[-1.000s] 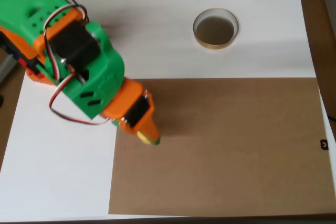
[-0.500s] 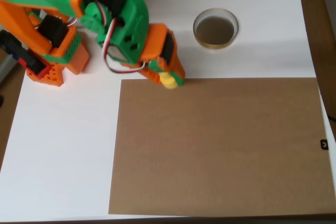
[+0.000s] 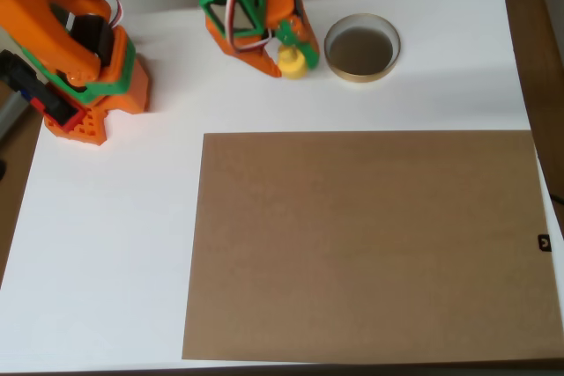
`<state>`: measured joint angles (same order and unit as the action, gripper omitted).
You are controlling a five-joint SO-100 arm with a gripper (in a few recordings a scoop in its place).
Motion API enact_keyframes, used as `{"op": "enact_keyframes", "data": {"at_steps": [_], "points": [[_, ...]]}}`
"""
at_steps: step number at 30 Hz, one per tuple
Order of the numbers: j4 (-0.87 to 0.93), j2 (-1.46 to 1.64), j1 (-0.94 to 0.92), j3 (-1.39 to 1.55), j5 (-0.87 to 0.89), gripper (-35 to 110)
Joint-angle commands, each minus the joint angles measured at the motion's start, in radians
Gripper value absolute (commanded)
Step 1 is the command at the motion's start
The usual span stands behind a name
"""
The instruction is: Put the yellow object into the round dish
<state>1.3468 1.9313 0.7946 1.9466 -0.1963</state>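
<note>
Pincer [image 3: 291,55] carried yellow object [image 3: 293,62] beside round dish [image 3: 362,48], seemingly.

From the overhead view, the round dish [image 3: 362,48] sits up at about 1 o'clock on the table [image 3: 97,244]. The gripper [image 3: 291,57] holds the yellow object [image 3: 293,62] just beside it, at the dish's 9 o'clock. A big mat [image 3: 366,244] lies toward 6 o'clock, well apart from both.

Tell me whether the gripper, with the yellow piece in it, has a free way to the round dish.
Probably yes. The gripper holds the yellow object just left of the round dish in the overhead view, with only bare white table between them and the dish's inside lying open.
</note>
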Motion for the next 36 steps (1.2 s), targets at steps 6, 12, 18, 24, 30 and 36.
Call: {"op": "enact_keyframes", "data": {"at_steps": [6,12,18,24,30,36], "points": [[0.032,-0.133,0.149,-0.118,-0.031,0],[0.051,-0.275,0.190,-0.245,-0.040,0],[0.057,-0.394,0.193,-0.365,-0.052,0],[0.029,-0.499,0.190,-0.453,-0.052,0],[0.020,-0.586,0.193,-0.546,-0.043,0],[0.035,-0.680,0.192,-0.666,-0.037,0]]}}
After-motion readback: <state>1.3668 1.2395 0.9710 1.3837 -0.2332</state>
